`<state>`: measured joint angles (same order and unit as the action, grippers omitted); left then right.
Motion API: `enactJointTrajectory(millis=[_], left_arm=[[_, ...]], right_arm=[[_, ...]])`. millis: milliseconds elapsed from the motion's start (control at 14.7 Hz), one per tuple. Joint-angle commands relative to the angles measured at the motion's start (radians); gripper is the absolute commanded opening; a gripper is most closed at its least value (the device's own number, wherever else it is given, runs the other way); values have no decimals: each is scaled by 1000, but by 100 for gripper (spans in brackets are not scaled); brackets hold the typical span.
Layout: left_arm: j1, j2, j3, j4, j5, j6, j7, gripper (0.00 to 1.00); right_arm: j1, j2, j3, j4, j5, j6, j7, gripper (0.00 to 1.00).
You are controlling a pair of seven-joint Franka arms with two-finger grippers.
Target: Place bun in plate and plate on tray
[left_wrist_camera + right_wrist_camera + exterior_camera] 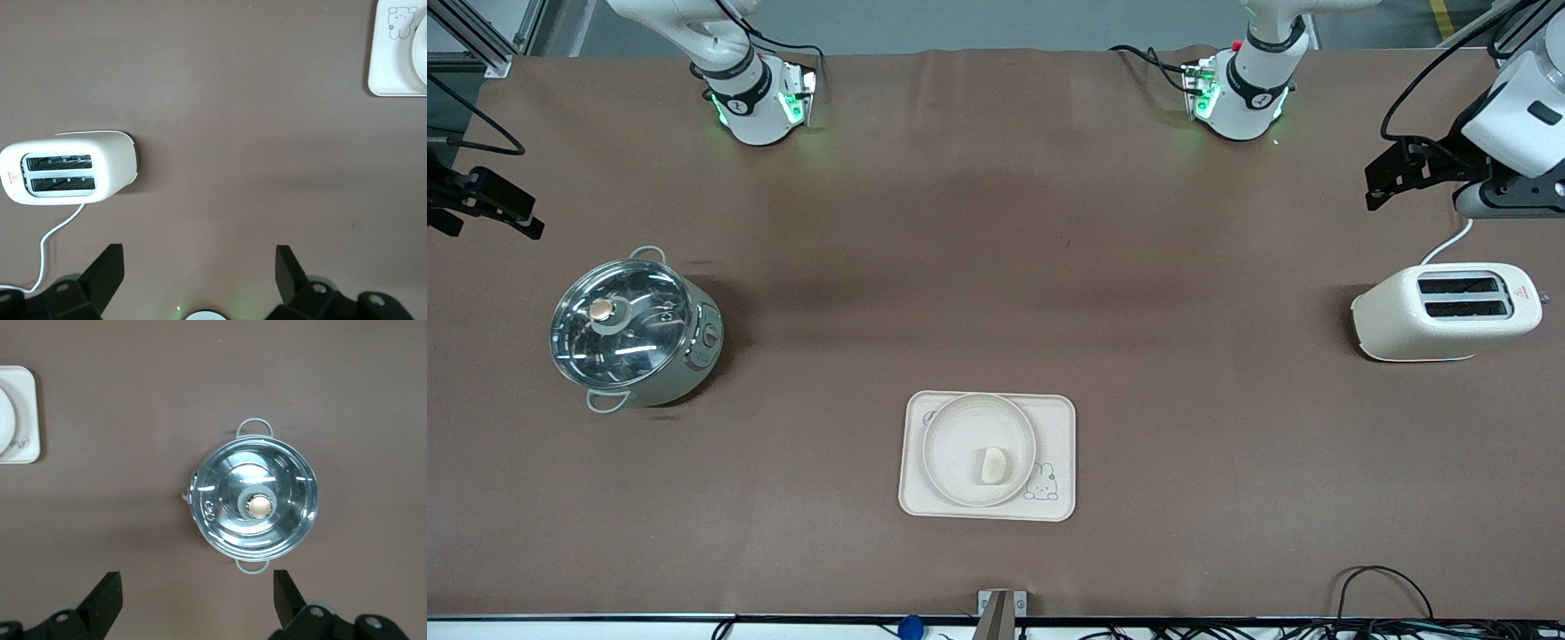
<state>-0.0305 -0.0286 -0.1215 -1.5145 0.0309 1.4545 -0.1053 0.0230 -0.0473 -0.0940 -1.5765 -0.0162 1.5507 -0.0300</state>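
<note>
Bun (993,465) sits in the plate (951,422), toward the rim nearest the front camera, and the plate sits on the tray (1058,418) at the middle of the table (996,267). Both steps look done to me; no grasp appears to be pending.

Left end effector (200,267) is up over the table near the toaster (67,175), fingers spread wide, holding nothing. Tray lies well off from it, toward the table's middle.

Right end effector (197,590) is up near the lidded pot (253,503), fingers equally wide, empty. Tray is well off from it too, again toward the middle.

Neither arm is clearly nearer the tray. The left waits, parked at its own end; the right is still moving at its own.
</note>
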Motion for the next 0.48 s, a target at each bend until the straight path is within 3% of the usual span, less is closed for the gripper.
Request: enactJointTrajectory(millis=[0,408], left_arm=[[-2,-7,0,13,0,0,7,100],[-3,-8,0,13,0,-11,9,100]], right_arm=[[-32,-20,16,-16,-18,-12,-27,100],[-32,-20,17,-16,-19,-27,-25,100]])
